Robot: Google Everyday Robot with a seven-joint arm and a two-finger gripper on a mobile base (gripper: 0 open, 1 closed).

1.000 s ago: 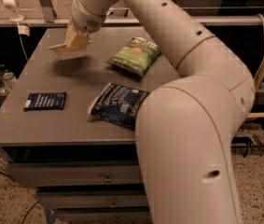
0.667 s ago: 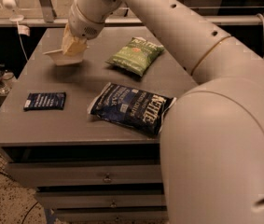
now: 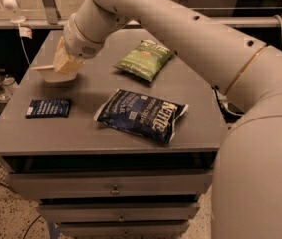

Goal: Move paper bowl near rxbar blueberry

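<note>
Camera view, single frame. The gripper sits over the far left part of the table, at the end of the arm that reaches in from the right. Its cream fingers are closed on the rim of the paper bowl, pinching one edge of it. The bowl hangs just under and to picture-left of the fingers. Its rim looks tipped rather than level, and I judge it to be off the surface, though you cannot be sure of the gap from this angle.

Relation that matters: the rxbar blueberry lies flat on the table, toward the front edge from the bowl and almost straight along that line — only a touch to picture-left. The two are near but not touching, with bare tabletop between them. The bar's long axis runs roughly parallel to the front edge, so the bowl would come up against its long side.

Other items: the dark blue Kettle chip bag lies mid-table, to the right of the bar and well off the line of travel. The green chip bag lies farther back and right.

Judgement: the carry is under way and the placing is not yet done. You want a short move toward the front edge, then a lowering just behind the bar — not onto it.
</note>
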